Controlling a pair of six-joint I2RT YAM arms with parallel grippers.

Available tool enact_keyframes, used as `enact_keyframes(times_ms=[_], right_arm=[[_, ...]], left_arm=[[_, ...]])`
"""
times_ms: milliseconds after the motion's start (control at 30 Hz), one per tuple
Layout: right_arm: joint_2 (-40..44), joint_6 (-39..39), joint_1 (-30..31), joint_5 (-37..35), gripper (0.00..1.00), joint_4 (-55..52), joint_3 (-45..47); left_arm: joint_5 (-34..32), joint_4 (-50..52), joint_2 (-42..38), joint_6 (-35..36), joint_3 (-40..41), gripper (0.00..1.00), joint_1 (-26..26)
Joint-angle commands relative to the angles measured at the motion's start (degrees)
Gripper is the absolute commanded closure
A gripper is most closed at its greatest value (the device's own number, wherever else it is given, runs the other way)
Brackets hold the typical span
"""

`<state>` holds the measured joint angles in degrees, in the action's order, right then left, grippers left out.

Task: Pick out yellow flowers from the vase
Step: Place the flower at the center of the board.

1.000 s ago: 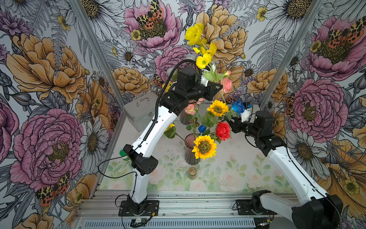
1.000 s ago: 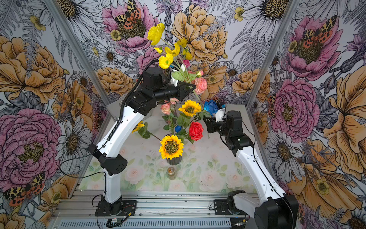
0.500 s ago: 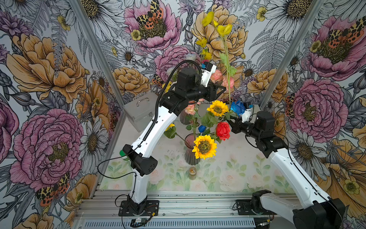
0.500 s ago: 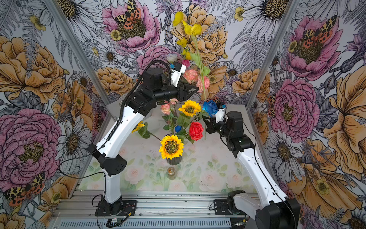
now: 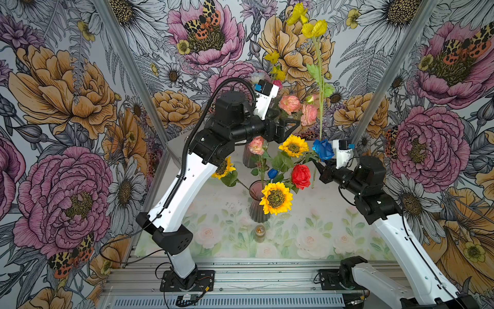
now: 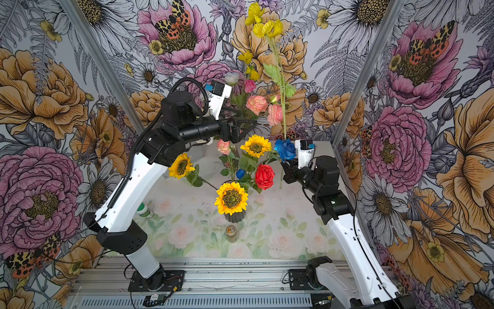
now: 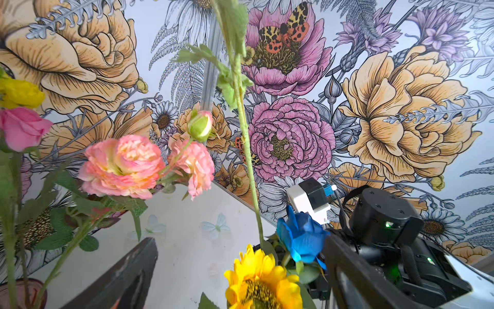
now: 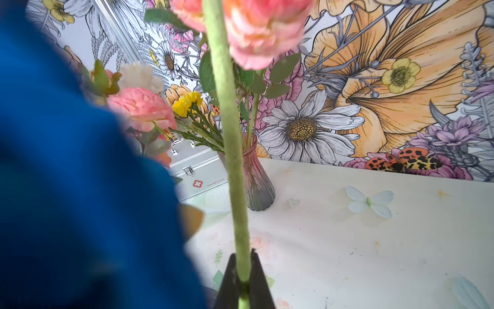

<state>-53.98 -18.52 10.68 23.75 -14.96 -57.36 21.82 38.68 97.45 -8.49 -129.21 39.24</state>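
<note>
both top views put a small amber jar [image 5: 259, 230] nearest, low in the centre of the frame on the floral tabletop [image 5: 334, 235]; what it holds i cannot tell. just above it stands a smoky ribbed vase [image 5: 255, 203] holding a big sunflower [image 5: 275, 198] that droops over its rim, a red rose [image 5: 301, 176], a small blue rose [image 5: 272, 173], a second sunflower [image 5: 293, 146] higher up and a third sunflower [image 5: 223, 169] leaning out left to the edge of the left arm [image 5: 187, 187]. right of centre, the right gripper [image 5: 317, 166] is pinched tight on the green stem of the yellow poppy-like flower [image 5: 313, 28], just beside a large blue rose [image 5: 323, 149]; the right wrist view shows its black fingertips [image 8: 260, 283] touching the stem on both sides. that stem stands nearly upright, out of both vases, its yellow heads at the top centre against the wallpaper [image 5: 66, 93]. above centre, the left gripper [image 5: 291, 127] hangs with jaws wide apart and nothing between them, left of the stem and not touching it. farther back, a pink ribbed glass vase [image 8: 258, 176] holds pink roses [image 8: 141, 107], a white rose [image 8: 139, 76] and a small yellow clustered spray [image 8: 187, 103]; a silver first-aid case [image 8: 197, 171] sits just beside it.
</note>
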Motion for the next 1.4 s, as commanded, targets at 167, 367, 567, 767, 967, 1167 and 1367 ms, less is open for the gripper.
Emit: enact_keyframes(times_ms=[167, 367, 567, 767, 967, 1167, 1367], right_arm=[[-0.3, -1.3, -5.6, -14.5, 1.0, -11.6, -7.1], [-8.0, -4.1, -10.1, -19.6, 1.0, -19.1, -8.7], [-14.7, -6.3, -10.0, -18.6, 1.0, -21.2, -4.8], [-20.3, -6.1, -8.2, -19.5, 1.0, -21.5, 2.4], [-24.3, -6.9, -3.8, -21.5, 1.0, -21.9, 5.9], [-30.0, -6.3, -2.8, -24.7, 1.0, -22.2, 5.5], [-37.0, -5.6, -1.1, -25.7, 1.0, -22.2, 2.9]], left_arm=[[-8.3, -0.1, -11.9, 3.8, 9.9, 0.01, -3.4], [-11.7, -0.2, -19.9, 1.2, 16.2, 0.01, -9.8], [-13.1, -1.9, -27.8, -2.8, 24.7, 0.01, -17.3], [-12.2, -2.9, -32.3, -4.9, 30.5, 0.01, -21.6], [-11.2, -3.1, -34.0, -5.6, 33.2, 0.01, -22.4], [-11.5, -3.1, -35.7, -5.8, 36.9, 0.01, -23.6], [-12.5, -3.0, -38.2, -8.0, 40.2, 0.01, -29.5]])
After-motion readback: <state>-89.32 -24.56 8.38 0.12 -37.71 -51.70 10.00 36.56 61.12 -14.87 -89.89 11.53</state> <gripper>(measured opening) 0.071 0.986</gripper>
